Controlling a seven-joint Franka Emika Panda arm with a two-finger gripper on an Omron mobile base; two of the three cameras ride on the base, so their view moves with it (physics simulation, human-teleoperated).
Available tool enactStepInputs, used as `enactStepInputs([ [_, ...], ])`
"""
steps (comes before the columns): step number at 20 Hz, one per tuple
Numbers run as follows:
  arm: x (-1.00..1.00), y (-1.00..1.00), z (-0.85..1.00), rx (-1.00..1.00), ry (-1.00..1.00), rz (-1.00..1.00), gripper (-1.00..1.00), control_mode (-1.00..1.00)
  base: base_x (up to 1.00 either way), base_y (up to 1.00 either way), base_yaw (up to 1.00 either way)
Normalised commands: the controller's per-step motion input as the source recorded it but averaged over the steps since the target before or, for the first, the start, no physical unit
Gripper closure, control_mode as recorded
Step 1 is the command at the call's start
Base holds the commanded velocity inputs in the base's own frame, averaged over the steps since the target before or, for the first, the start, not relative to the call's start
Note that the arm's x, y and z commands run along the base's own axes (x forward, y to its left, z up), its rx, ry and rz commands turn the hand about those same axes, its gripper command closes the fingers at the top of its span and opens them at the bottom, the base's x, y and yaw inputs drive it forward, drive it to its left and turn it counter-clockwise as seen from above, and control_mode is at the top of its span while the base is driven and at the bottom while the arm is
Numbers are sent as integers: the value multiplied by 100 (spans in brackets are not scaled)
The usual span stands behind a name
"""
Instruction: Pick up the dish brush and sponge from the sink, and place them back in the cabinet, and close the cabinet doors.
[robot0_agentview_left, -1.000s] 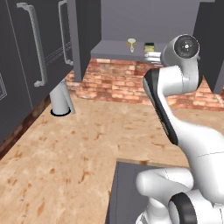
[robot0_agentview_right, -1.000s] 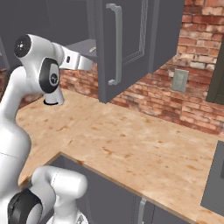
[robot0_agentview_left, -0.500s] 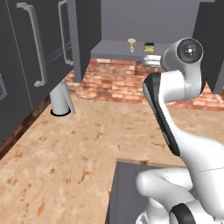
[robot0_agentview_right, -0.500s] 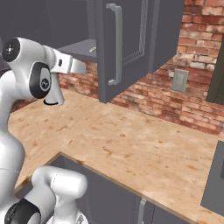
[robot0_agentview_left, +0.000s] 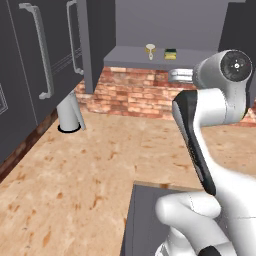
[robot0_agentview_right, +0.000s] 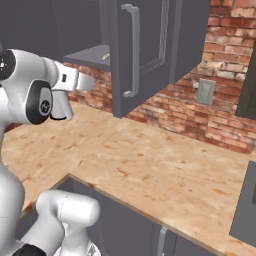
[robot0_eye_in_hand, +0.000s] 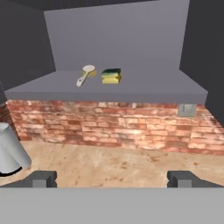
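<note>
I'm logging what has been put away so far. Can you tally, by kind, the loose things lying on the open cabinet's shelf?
Dish brush: 1
Sponge: 1
Total: 2, lying side by side on the cabinet shelf, apart from each other.

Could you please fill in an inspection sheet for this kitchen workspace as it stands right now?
Surface: speckled beige counter, bare in front of the brick wall.
Job's things: dish brush and sponge lie side by side, apart, on the cabinet shelf; cabinet doors open.
Clutter: a grey cylinder stands upright on the counter.
Grippers: gripper open and empty, fingers spread wide, facing the shelf.
Cables: nothing seen.
Surroundings: wall outlet on the brick.
</note>
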Motion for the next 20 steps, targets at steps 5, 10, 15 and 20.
enactStepInputs([
  [5,-42,-10,0,0,-1,7,-100,-100,0,0,0],
  [10,-56,-19,0,0,-3,11,-100,-100,0,0,0],
  [15,-47,-21,0,0,-9,11,-100,-100,0,0,0],
  [20,-39,-21,0,0,-9,10,-100,-100,0,0,0],
])
